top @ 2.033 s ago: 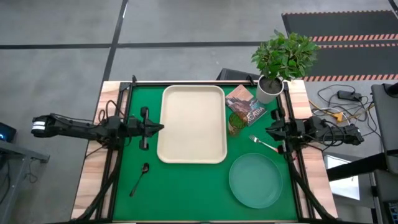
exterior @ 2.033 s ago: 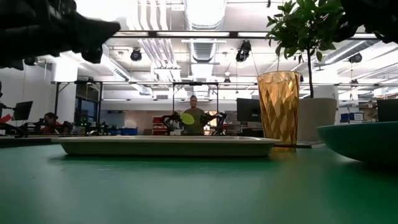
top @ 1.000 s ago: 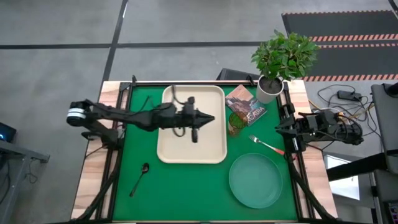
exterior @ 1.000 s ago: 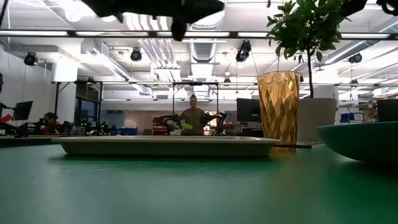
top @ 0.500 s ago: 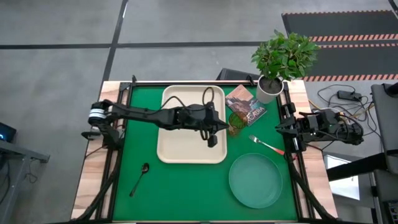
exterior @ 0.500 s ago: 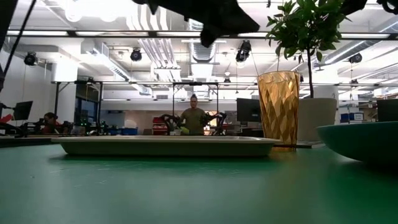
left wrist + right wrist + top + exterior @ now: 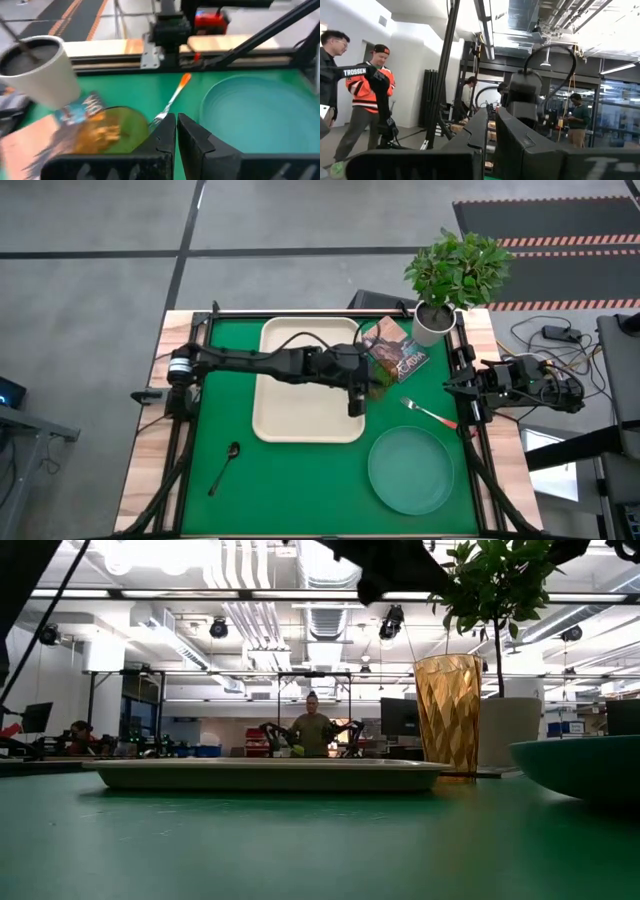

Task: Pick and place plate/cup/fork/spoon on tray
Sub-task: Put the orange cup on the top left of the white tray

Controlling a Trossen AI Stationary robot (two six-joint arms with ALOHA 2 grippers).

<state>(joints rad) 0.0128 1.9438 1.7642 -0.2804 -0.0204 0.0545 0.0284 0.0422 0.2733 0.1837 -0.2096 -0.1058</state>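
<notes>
The cream tray [image 7: 300,395] lies on the green mat at centre. The amber cup [image 7: 381,379] stands upright just right of the tray; it also shows in the low view [image 7: 447,715] and the left wrist view [image 7: 107,131]. The pale fork [image 7: 424,412] lies right of the cup. The teal plate [image 7: 410,470] lies at the near right, and the dark spoon [image 7: 226,464] at the near left. My left gripper [image 7: 176,119] is shut and empty, above the tray's right edge [image 7: 366,383] beside the cup. My right gripper [image 7: 447,391] is shut at the table's right edge.
A white pot [image 7: 432,326] with a green plant stands at the far right corner, with a printed booklet [image 7: 398,350] lying beside it, just behind the cup. People stand in the room beyond the table [image 7: 370,95]. Black frame rails run along the table's left and right edges.
My left gripper has swept from the tray's left edge toward the table's right edge and now hangs over the tray's right edge next to the cup. The cup, fork, plate and spoon have stayed where they were.
</notes>
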